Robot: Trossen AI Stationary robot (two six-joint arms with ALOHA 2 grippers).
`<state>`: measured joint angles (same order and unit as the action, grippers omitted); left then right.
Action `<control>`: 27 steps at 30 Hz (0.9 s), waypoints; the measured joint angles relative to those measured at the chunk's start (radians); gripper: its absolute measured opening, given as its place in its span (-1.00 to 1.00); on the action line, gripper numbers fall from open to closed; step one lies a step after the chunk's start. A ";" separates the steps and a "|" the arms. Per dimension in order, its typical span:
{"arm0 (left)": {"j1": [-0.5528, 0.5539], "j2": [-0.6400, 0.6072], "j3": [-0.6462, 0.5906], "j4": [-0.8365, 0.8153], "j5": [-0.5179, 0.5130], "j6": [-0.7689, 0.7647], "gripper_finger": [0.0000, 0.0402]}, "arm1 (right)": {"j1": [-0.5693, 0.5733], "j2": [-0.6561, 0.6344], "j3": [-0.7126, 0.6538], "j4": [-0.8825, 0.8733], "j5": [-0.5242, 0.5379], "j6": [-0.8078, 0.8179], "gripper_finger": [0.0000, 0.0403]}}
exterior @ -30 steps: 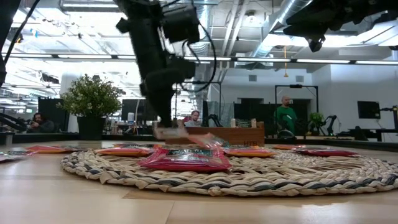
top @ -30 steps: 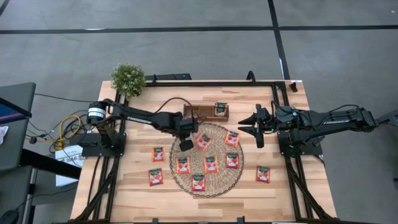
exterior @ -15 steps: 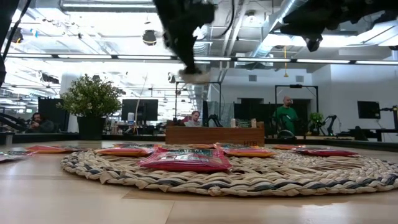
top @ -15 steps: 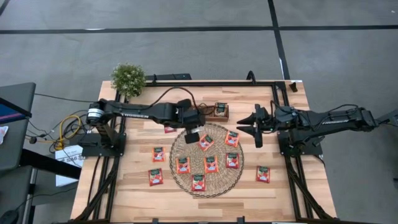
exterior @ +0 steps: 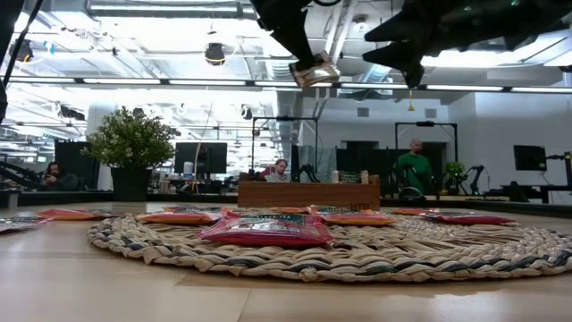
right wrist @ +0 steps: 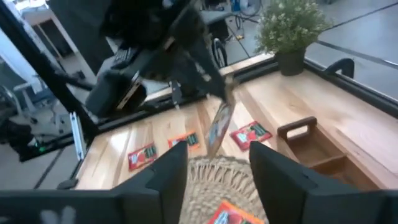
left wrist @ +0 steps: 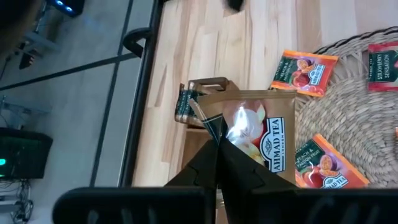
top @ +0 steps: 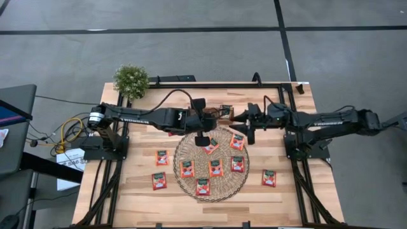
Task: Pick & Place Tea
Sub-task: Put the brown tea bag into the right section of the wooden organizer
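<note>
My left gripper hangs high over the far part of the round straw mat, shut on a beige tea sachet. In the low view that sachet shows well above the mat. Several red-orange sachets lie flat on the mat, and others lie on the table. My right gripper is open in the air just right of the held sachet, its fingers level and pointing at it. The wooden tray holds at least two sachets. My left gripper pinches the beige sachet by one edge between its two fingertips. The fingers slant down from the table's left side. The sachet is lifted clear of the mat and hangs tilted below the fingertips.
A potted plant stands at the table's far left corner. Loose sachets lie left and right of the mat. Black frame rails run along the table's sides.
My left gripper has risen from the mat with the beige sachet, gone toward the table's right and far edge near the tray, and rolled about its wrist. The sachet now hangs clear, high above the mat. My right gripper has moved toward the table's left, close to the held sachet.
</note>
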<state>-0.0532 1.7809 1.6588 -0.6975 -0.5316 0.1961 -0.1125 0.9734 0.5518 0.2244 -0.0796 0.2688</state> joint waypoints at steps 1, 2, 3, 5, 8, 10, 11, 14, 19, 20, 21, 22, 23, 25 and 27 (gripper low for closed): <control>0.000 0.000 0.000 0.000 0.000 0.000 -1.00 | -0.011 0.008 0.000 0.021 -0.009 0.007 -0.12; 0.000 0.000 0.000 0.001 -0.002 0.001 -1.00 | -0.021 0.017 0.000 0.047 -0.021 0.016 -0.08; 0.000 0.000 0.000 0.001 -0.004 0.002 -1.00 | -0.030 0.028 0.001 0.068 -0.028 0.023 -0.04; 0.000 0.000 0.000 0.001 -0.005 0.023 -1.00 | -0.044 0.050 0.013 0.065 -0.034 0.030 0.01; 0.000 0.000 0.000 0.015 -0.005 0.058 -1.00 | -0.050 0.088 0.052 0.068 -0.046 0.030 0.05; 0.000 0.000 0.000 0.023 -0.005 0.070 -1.00 | -0.053 0.124 0.085 0.069 -0.053 0.030 0.05; 0.000 0.000 0.000 0.026 -0.006 0.077 -1.00 | -0.054 0.142 0.099 0.057 -0.053 0.029 0.04; 0.000 0.000 0.000 0.038 -0.017 0.088 -1.00 | -0.062 0.194 0.142 0.033 -0.056 0.019 0.02; 0.000 0.000 0.000 0.035 -0.031 0.096 -1.00 | -0.086 0.254 0.192 0.015 -0.093 0.019 -0.02; 0.001 0.000 0.000 0.035 -0.034 0.101 -1.00 | -0.089 0.262 0.199 0.015 -0.101 0.019 -0.03; 0.000 0.000 0.000 0.035 -0.037 0.104 -1.00 | -0.094 0.269 0.207 0.015 -0.105 0.020 -0.03; 0.000 0.000 0.000 0.035 -0.039 0.104 -1.00 | -0.098 0.276 0.215 0.015 -0.106 0.020 -0.04; 0.000 0.000 0.000 0.035 -0.038 0.104 -1.00 | -0.100 0.281 0.222 0.015 -0.106 0.020 -0.04; 0.000 0.000 0.000 0.035 -0.039 0.105 -1.00 | -0.099 0.292 0.235 0.016 -0.106 0.020 -0.06; 0.000 0.000 0.000 0.034 -0.039 0.106 -1.00 | -0.099 0.292 0.242 -0.001 -0.106 0.021 -0.11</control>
<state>-0.0528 1.7813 1.6585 -0.6636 -0.5701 0.3021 -0.2118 1.2655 0.7938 0.2233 -0.1856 0.2897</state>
